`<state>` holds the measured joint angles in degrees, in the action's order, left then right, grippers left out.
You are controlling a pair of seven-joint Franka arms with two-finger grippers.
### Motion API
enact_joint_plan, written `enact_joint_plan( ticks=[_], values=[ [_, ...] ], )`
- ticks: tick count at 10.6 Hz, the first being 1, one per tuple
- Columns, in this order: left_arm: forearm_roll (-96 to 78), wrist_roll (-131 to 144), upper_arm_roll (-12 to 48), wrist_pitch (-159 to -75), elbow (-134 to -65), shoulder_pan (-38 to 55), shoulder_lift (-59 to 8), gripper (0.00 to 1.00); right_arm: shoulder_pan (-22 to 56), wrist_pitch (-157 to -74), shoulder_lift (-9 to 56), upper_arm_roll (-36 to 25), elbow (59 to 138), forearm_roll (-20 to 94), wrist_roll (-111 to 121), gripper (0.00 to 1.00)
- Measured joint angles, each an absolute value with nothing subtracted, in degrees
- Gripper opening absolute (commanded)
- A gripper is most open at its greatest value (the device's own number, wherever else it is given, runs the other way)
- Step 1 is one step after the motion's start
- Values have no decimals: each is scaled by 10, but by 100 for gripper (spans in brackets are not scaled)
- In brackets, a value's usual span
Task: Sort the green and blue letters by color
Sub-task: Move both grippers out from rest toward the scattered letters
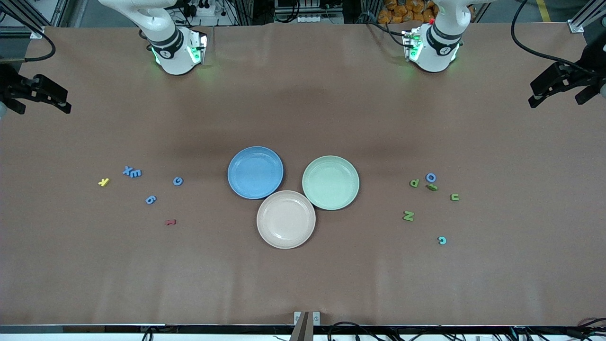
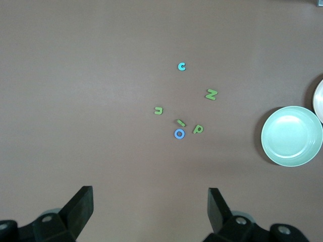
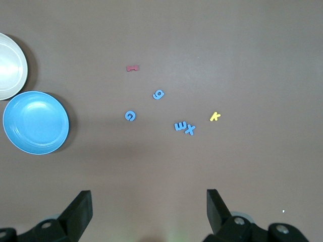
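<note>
- The left gripper hangs high over the left arm's end of the table, fingers spread wide and holding nothing; the arm waits.
- Well ahead of those fingers lies a loose cluster: green N, green u, green p, a small green sliver and the blue O.
- The right gripper is likewise up over the right arm's end, fingers fully apart and empty.
- Ahead of them sit the blue G, blue 9, and blue m touching blue x.
- The blue plate, green plate and a beige plate lie between the two groups.
- Risks, as I judge them: the O lies close to the sliver, and m touches x, so fingers closing on one may drag or lift its neighbour into the wrong plate.
- The pieces are flat and thin; pads may slide over them or push them along the table.
- The teal C, the yellow k and the red piece could be mistaken for task letters.
</note>
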<state>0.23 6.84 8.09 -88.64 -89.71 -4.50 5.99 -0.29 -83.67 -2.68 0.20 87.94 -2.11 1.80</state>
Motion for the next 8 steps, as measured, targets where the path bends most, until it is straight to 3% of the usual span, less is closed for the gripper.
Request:
enact_joint_plan(
  ticks=[5, 8],
  values=[
    [2, 68, 81, -886, -903, -45, 52, 100, -3, -837, -27, 1, 880, -21, 17, 100],
    [1, 68, 81, -940, -961, -46, 9, 100, -3, -837, -25, -4, 882, -21, 17, 100]
  ],
)
